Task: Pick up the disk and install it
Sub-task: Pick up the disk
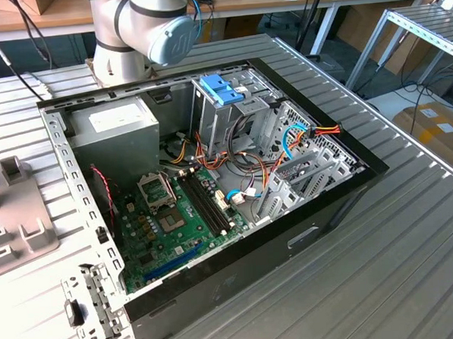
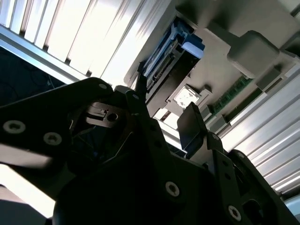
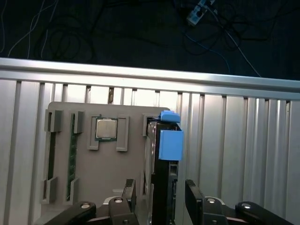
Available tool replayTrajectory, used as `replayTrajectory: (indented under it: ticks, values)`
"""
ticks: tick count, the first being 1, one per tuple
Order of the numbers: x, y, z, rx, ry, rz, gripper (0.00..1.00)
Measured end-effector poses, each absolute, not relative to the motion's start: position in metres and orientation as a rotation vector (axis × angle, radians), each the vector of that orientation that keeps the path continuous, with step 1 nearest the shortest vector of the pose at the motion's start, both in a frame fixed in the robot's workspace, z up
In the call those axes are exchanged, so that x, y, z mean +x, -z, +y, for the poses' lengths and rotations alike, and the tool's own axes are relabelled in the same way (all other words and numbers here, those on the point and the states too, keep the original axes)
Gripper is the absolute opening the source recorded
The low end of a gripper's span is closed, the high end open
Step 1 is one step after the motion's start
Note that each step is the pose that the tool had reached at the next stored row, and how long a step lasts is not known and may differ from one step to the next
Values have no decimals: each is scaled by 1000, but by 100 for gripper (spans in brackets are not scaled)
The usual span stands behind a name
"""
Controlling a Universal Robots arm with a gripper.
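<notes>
The gripper (image 3: 161, 185) sits closest to the lens in both wrist views. Its two dark fingers (image 3: 192, 199) are spread apart, one on each side of the disk (image 3: 164, 159), with a gap showing on both sides, so it has hold of nothing. The disk stands on edge in a slot of a grey holder (image 3: 129, 168) and shows as a dark slab with a blue tab (image 3: 170, 144) at one end. Standing it this way probably leaves both flat faces free for the fingers to close on.

The holder lies on the ribbed metal table (image 3: 243, 154) and keeps other parts in their own recesses. A processor chip (image 3: 107, 129) lies flat in a square pocket, and a green memory stick (image 3: 72, 154) sits in a long groove well apart from the disk.

In the exterior view the holder is at the left edge of the frame. The open computer case (image 1: 247, 263) fills the centre, lying on its side, likely so its bays can be reached from above. It contains a motherboard (image 1: 176, 218) at lower left, a grey power supply (image 1: 118, 126) at upper left, loose coloured cables (image 1: 249, 168) and a drive cage with a light-blue latch (image 1: 222, 88).
</notes>
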State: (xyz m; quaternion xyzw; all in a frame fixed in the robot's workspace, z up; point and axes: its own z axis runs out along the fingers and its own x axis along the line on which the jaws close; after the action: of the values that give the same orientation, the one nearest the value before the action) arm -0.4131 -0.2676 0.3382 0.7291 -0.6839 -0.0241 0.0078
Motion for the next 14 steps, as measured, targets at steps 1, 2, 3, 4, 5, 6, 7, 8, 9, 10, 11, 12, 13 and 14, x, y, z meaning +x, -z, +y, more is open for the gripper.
replayTrajectory:
  ticks: [1,2,3,4,5,6,7,8,9,10,11,12,13,14]
  values:
    - [-414,-338,-268,2279,75,-2138,54]
    - [-416,-338,-267,2279,75,-2138,54]
    - [-417,-338,-267,2279,75,-2138,54]
    - [-419,-337,-267,2279,75,-2138,54]
    - [-420,-337,-267,2279,75,-2138,54]
    - [-422,-337,-267,2279,75,-2138,54]
    - [-423,-337,-267,2279,75,-2138,54]
    - [-424,-336,-267,2279,75,-2138,54]
    - [-425,-336,-267,2279,75,-2138,54]
    - [-427,-336,-267,2279,75,-2138,54]
    - [-429,-335,-266,2279,75,-2138,54]
    - [-431,-335,-266,2279,75,-2138,54]
    - [-432,-335,-266,2279,75,-2138,54]
    - [-433,-334,-266,2279,75,-2138,54]
